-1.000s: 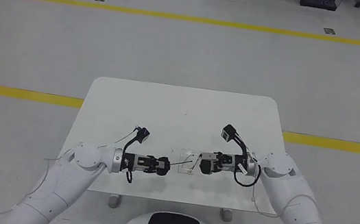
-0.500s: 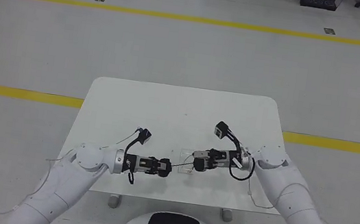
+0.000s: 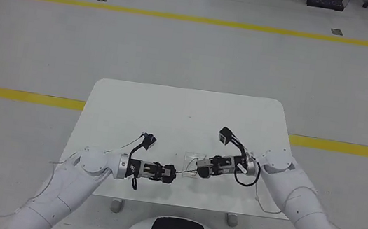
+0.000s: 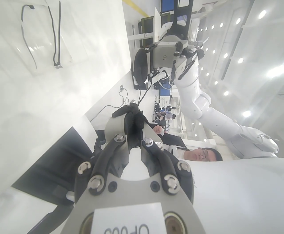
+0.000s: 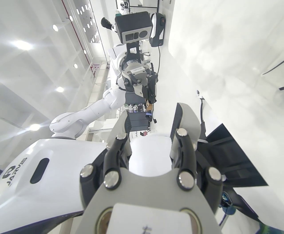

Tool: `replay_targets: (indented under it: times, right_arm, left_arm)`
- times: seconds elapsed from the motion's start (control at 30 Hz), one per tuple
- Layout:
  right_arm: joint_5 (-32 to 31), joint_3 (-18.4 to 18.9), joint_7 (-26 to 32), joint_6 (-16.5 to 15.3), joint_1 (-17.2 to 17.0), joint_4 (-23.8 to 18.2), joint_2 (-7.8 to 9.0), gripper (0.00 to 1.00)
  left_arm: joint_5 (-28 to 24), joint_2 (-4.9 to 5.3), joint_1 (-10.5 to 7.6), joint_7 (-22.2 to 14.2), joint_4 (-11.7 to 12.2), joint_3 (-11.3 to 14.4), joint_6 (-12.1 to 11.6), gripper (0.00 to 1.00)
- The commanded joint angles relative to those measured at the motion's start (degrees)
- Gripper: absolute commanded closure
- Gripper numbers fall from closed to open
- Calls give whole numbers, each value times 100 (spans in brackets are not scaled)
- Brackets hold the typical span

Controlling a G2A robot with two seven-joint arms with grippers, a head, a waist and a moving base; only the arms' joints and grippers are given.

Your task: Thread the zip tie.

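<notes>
Looking down, a white table (image 3: 135,108) with rounded corners stands on a pale grey floor (image 3: 193,52). Two yellow lines (image 3: 24,95) cross that floor. One runs far behind the table, and the other comes out from both of its sides. My wrist views show a bright hall with rows of ceiling lights (image 5: 22,44).

A clear tray (image 3: 192,156) lies on the near half of the table, between my two arms. In my left wrist view the tray (image 4: 64,44) holds spare ties (image 4: 59,33), black and thin, lying loose.

My left pincer (image 3: 171,173) points across the near part of the table toward my right one. Its fingers (image 4: 128,126) are pressed together with no gap that I can see. From above, the zip tie (image 3: 186,170) is a thin dark line starting at those tips, so I take it to be pinched there. My left wrist view shows the tie itself too.

The zip tie runs from my left pincer toward my right pincer (image 3: 200,168), at the near edge of the tray. Its far end reaches the right fingertips. I cannot tell whether it touches them or lies between them.

In its own wrist view my right pincer (image 5: 153,115) has its fingers (image 5: 182,124) moderately apart, with a clear gap and nothing gripped. Farther off in that view is my left pincer (image 5: 150,93), facing it.
</notes>
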Motion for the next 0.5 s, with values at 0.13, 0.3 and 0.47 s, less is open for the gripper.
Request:
replay_targets:
  times: [0.13, 0.3, 0.47]
  right_arm:
    - [51, -91, 0, 0, -7, -93, 54, 64]
    - [94, -137, 0, 0, -10, -147, 97, 68]
    - [117, -158, 0, 0, -9, -165, 130, 73]
  left_arm:
    - [0, 0, 0, 0, 0, 0, 0, 100]
    - [0, 0, 0, 0, 0, 0, 0, 100]
    - [0, 0, 0, 0, 0, 0, 0, 100]
